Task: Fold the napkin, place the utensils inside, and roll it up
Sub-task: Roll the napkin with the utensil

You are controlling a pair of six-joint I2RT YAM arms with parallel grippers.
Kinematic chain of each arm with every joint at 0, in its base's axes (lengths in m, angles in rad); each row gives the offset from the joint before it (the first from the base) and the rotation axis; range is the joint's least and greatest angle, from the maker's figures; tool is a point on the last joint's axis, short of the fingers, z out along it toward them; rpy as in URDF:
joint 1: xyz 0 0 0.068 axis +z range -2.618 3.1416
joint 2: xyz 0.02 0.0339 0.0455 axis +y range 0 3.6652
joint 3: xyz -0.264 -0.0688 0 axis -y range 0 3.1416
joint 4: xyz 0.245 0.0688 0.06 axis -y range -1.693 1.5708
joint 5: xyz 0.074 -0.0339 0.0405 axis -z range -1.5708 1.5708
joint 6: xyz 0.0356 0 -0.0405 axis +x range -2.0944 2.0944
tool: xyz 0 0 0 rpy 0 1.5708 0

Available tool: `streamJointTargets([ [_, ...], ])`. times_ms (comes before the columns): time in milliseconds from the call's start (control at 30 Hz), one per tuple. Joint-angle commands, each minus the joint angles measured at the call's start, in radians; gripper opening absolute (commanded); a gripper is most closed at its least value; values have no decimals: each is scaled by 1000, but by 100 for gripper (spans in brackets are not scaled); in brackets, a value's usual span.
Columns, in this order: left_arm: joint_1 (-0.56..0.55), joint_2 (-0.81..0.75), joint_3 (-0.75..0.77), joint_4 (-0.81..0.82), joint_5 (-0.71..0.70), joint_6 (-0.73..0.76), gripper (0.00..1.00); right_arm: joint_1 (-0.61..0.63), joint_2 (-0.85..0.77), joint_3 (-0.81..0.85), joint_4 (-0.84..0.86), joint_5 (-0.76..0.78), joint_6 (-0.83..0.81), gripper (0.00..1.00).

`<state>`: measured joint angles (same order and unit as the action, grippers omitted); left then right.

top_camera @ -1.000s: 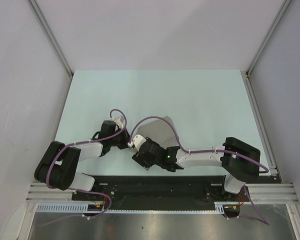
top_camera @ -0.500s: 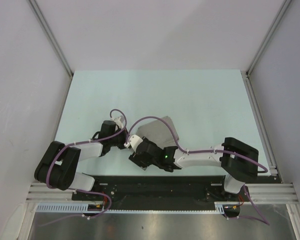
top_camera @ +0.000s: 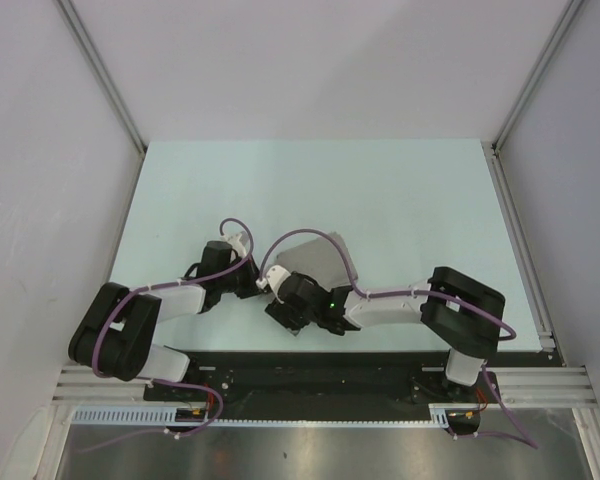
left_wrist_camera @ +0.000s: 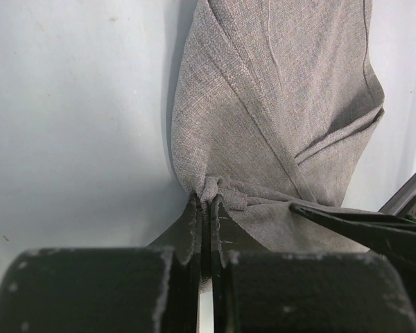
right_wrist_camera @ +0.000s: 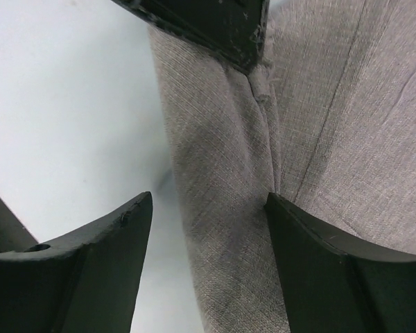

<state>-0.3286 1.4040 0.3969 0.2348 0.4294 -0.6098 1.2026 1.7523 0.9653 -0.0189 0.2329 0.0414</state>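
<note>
Lowered since a second ago, the right claw (right_wrist_camera: pixel 209 201) hangs released over the grey napkin (left_wrist_camera: pixel 263 104), whose bunched edge the left claw (left_wrist_camera: pixel 205 205) pinches tight.

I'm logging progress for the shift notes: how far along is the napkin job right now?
Done: the napkin already shows overlapping creased layers on the table, so folding has begun. In hand: the left end effector is shut on a bunched edge, and the right end effector is open, straddling a fold. Left: no utensils show in any view, so they are most likely inside already, and finishing the roll remains.
</note>
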Motion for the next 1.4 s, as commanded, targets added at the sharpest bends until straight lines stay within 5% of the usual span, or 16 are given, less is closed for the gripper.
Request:
streamJointTargets([
  [0,3,-16,20,-23,-27,18,0,-37,21,-26,69,-67,20,68],
  [233,3,-31,37,23,3,2,2,-96,84,-48,57,-222,80,45],
  [333,5,-63,51,21,-27,-2,21,-138,107,-56,45,-378,121,33],
  [367,6,-74,53,17,-40,-4,40,-162,114,-66,46,-415,129,28],
  [467,14,-131,62,-15,-107,5,63,-196,102,-83,57,-535,167,21],
  [567,19,-204,50,-52,-193,18,70,-253,101,-89,85,-719,230,17],
  [867,17,-321,-55,-3,-164,55,70,-374,191,-33,143,-1055,342,12],
  [1367,14,-384,-171,83,-67,48,63,-520,341,27,129,-1150,460,8],
])
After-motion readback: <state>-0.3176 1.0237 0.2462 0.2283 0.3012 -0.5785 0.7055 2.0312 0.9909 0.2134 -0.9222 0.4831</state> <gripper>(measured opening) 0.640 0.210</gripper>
